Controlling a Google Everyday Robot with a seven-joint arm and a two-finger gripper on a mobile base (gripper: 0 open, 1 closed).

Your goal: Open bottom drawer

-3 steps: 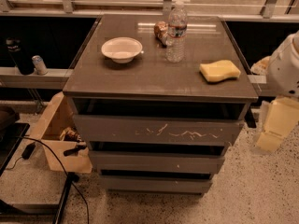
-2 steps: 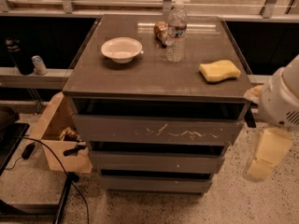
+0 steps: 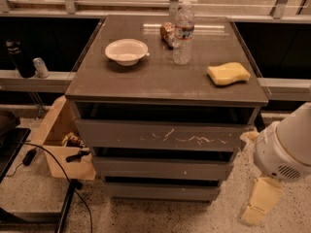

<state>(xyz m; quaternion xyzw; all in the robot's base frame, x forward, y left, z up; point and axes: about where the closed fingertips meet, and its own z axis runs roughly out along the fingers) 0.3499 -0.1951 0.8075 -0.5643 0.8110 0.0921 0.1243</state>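
Note:
The bottom drawer [image 3: 163, 191] is the lowest and slimmest grey front of the cabinet, plain and flush, just above the floor. Above it is the middle front [image 3: 146, 169] with a small white speck, then the taller front [image 3: 121, 136] with white scratches. All three look closed. My gripper [image 3: 253, 211] is the cream part hanging below the white arm joint [image 3: 284, 147] at the lower right. It is low over the floor, to the right of the bottom drawer's right end and apart from it.
On the cabinet top [image 3: 160, 84] are a white bowl [image 3: 127, 51], a water bottle [image 3: 183, 33], a brown object [image 3: 167, 33] and a yellow sponge [image 3: 228, 73]. A cardboard box [image 3: 53, 137], cables and a black stand [image 3: 65, 210] are on the left.
The arm has come down and a little left. The gripper has dropped from beside the scratched top front to floor level beside the bottom drawer. The drawers have not moved.

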